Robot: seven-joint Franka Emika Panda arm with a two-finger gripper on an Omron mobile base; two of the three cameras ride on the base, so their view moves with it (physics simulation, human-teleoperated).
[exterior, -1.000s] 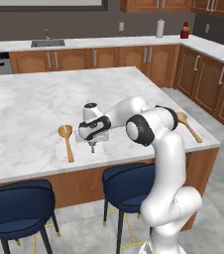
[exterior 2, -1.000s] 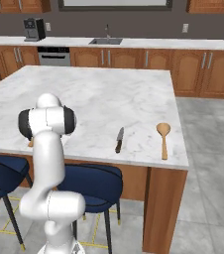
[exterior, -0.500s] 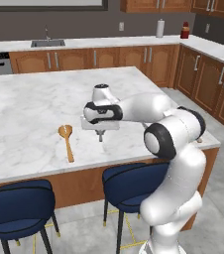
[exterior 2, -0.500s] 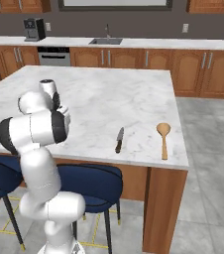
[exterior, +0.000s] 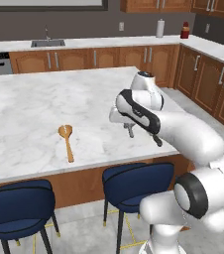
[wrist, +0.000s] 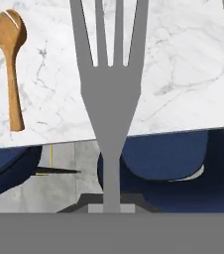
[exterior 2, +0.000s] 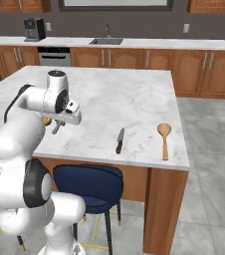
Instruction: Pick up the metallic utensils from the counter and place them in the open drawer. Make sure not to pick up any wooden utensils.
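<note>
My gripper [exterior: 129,128] hangs shut on a thin grey metal fork [exterior: 131,134] just above the marble counter [exterior: 29,109], near its front edge. Seen from the hand, the fork [wrist: 109,84] runs up the middle with its tines out over the counter [wrist: 183,74]. The dark-handled knife [exterior 2: 120,140] lies flat on the counter [exterior 2: 129,94], to the right of the gripper [exterior 2: 58,126]. One wooden spoon [exterior: 67,142] lies left of the gripper, and another wooden spoon [exterior 2: 164,139] lies beyond the knife. The drawer is out of view.
Blue stools [exterior: 136,181] [exterior: 20,208] stand tucked under the counter's front edge, right below the gripper. A sink [exterior: 47,43] and brown cabinets line the far wall. Grey floor stretches to the right of the counter [exterior 2: 209,164].
The arm has swung right along the counter's front edge, carrying the fork away from the left wooden spoon. The knife and both spoons lie where they were.
</note>
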